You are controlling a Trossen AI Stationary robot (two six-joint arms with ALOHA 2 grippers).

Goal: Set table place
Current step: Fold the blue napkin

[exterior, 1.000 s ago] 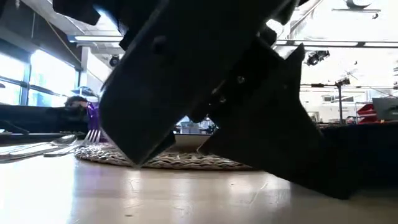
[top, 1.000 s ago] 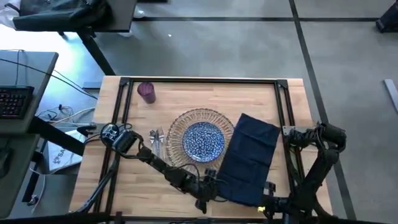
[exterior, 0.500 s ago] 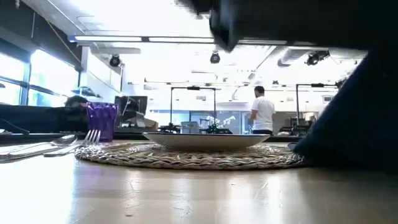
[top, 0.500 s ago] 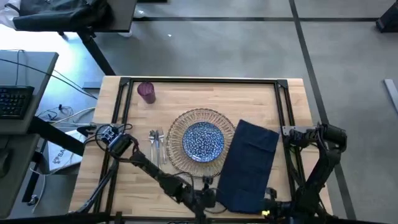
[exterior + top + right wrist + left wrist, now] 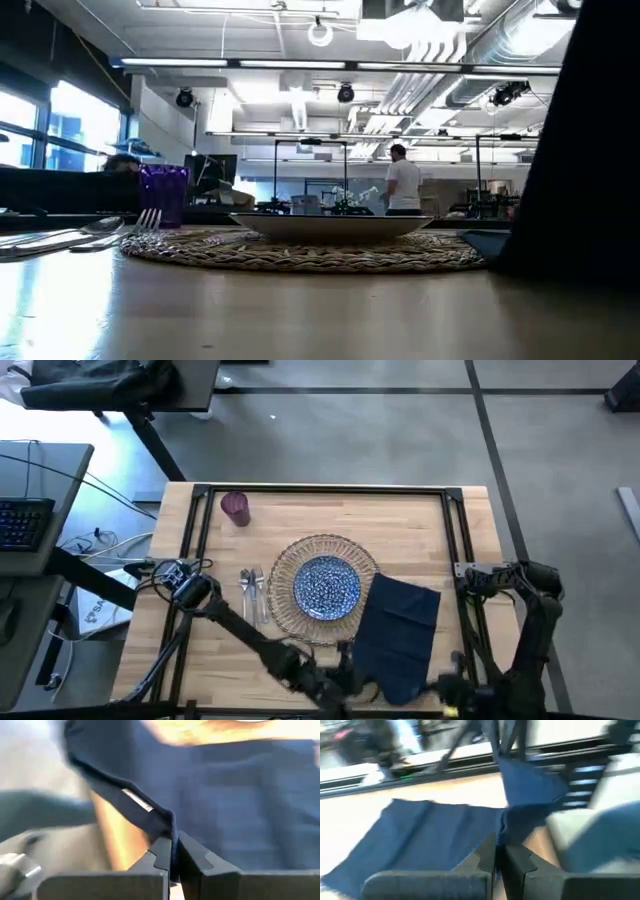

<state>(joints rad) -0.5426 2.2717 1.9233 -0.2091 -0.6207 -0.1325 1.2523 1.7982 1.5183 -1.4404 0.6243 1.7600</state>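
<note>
Fingers of the left gripper (image 5: 499, 862) pinch the navy cloth napkin's (image 5: 398, 632) near edge; the right gripper (image 5: 172, 855) clamps another edge, both at the table's (image 5: 300, 510) front. The napkin lies right of the blue-patterned plate (image 5: 327, 586) on the wicker charger (image 5: 322, 548), cutlery (image 5: 251, 588) left.

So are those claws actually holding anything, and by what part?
Yes. Both grip the navy napkin by its near edge: the left claw and the right claw are each shut on a corner, lifting that end off the table.
</note>
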